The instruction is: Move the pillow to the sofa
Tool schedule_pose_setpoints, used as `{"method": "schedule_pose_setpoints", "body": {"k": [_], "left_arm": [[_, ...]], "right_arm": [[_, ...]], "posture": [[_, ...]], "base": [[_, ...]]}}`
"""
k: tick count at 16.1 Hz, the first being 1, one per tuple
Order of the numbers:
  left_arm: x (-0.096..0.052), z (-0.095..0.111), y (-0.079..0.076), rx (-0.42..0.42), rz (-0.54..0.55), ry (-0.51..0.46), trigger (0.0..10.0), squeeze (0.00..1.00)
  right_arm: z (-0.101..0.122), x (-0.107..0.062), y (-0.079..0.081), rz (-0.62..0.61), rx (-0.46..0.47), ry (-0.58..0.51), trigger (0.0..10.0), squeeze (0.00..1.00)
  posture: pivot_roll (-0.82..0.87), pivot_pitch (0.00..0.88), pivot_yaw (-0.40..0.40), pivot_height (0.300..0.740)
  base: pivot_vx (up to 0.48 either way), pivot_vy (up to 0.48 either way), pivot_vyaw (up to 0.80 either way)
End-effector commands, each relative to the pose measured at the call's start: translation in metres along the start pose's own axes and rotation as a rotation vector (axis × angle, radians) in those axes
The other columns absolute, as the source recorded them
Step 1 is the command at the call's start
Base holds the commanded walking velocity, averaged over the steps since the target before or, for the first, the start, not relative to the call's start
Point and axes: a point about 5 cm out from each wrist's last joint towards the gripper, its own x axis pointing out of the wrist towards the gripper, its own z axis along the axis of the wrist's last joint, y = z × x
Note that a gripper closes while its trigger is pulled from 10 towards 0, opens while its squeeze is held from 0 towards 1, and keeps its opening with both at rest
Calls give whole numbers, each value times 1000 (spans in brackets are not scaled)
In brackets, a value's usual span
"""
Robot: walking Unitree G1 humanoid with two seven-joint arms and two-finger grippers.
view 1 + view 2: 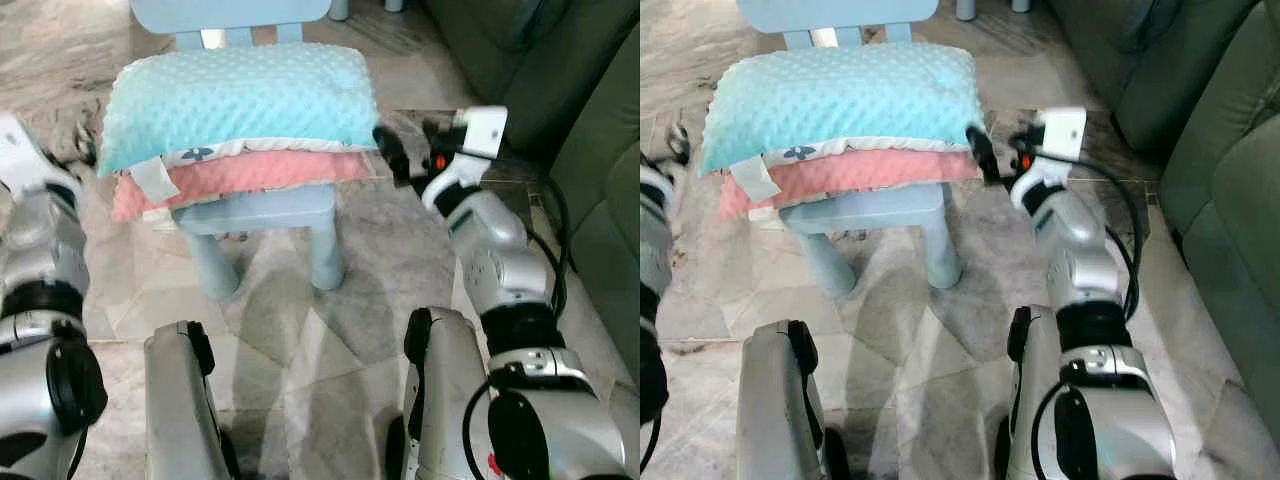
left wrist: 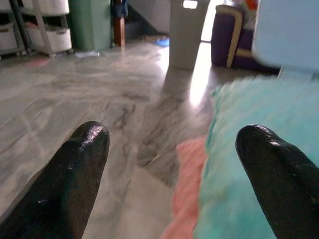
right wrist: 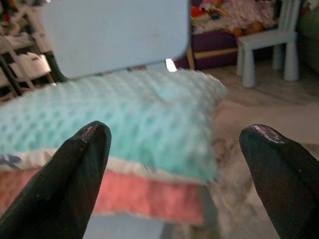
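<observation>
sofa (image 1: 590, 110) at robot's right. chair (image 1: 262, 215) ahead carries teal pillow (image 1: 235, 95) stacked on pink pillow (image 1: 245, 172); long axes run left-right. white tag (image 1: 154, 180) on the left end, no writing readable. right gripper (image 1: 392, 152) spread at the pillows' right end; left gripper (image 2: 172, 164) spread near their left end.
</observation>
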Motion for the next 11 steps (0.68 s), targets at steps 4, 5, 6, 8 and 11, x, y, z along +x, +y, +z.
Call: {"method": "schedule_pose_setpoints", "body": {"k": [4, 5, 6, 8, 11], "left_arm": [[-21, -23, -24, 52, -153, -40, 10000, 0], [-34, -34, -29, 67, -194, -34, 10000, 0], [-47, -47, -33, 81, -233, -12, 10000, 0], [-74, -74, -39, 131, -309, 34, 10000, 0], [-114, -101, -48, 105, -352, 99, 10000, 0]], "right_arm": [[-5, -15, 4, -71, 0, 2, 10000, 0], [-6, -23, 2, -87, -18, 7, 10000, 0], [-9, -32, -2, -120, -45, 19, 10000, 0], [-19, -50, -8, -190, -63, 60, 10000, 0], [-39, -89, -9, -232, -97, 122, 10000, 0]], "posture": [[-71, 180, 12, 371], [-74, 163, 14, 371], [-83, 123, 19, 371], [-91, 90, 25, 371], [-116, 21, 34, 371]], "base": [[0, 0, 0], [0, 0, 0], [0, 0, 0], [0, 0, 0], [0, 0, 0]]}}
